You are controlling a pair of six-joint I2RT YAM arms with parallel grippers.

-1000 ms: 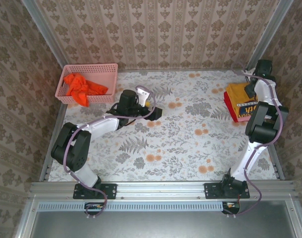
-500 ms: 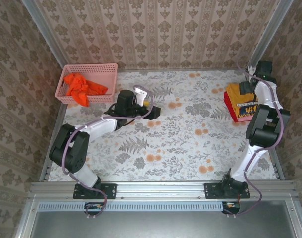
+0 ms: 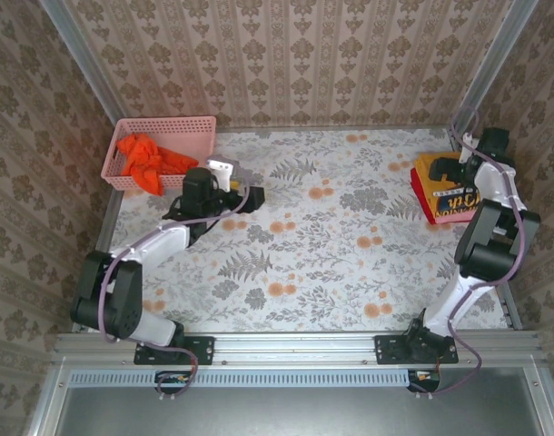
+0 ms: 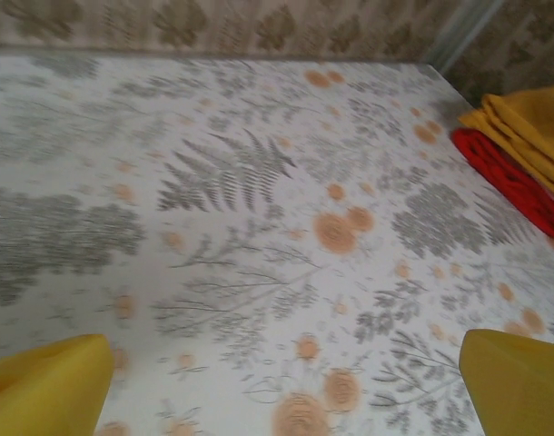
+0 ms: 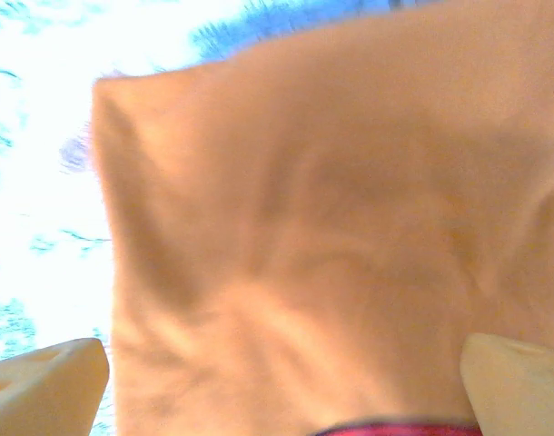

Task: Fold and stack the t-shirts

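One limp orange tee (image 3: pixel 148 160) bunched in basket (image 3: pixel 168 124): pinch a raised fold; left end effector (image 4: pixel 286 386) and right end effector (image 5: pixel 286 381) open, empty.

Under your right hand (image 5: pixel 281 386) the golden-yellow t-shirt (image 5: pixel 331 209) is soft, matt, faintly creased cloth, while ahead of your left hand (image 4: pixel 281 386) the floral-printed surface (image 4: pixel 241 227) looks smooth, and its fingers (image 4: pixel 50 386) look like smooth yellow plastic.

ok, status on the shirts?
Left hand open, empty. Right hand open over yellow t-shirt, folded atop red one. Orange-red t-shirt crumpled in basket. Nothing blocking.
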